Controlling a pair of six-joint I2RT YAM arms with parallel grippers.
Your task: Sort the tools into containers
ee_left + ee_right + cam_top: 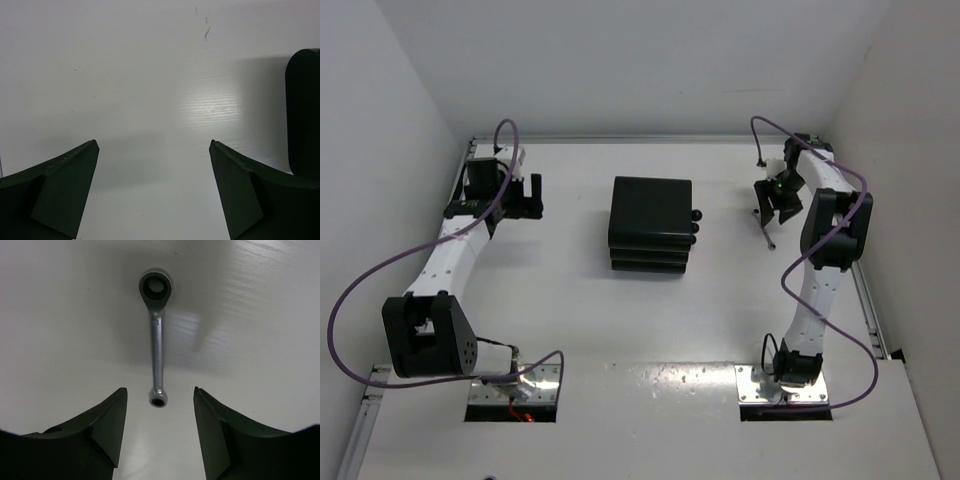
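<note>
Far right corner of the desk: the right pincer, jaws apart, frames the silver wrench, shaft pointing straight away.

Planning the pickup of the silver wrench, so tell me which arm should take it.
Right. The right arm's fingers are open, straddling the near end of the silver ring-ended metal wrench. The left arm's fingers are open over bare white table beside the black boxy cabinet, no tool in view.
</note>
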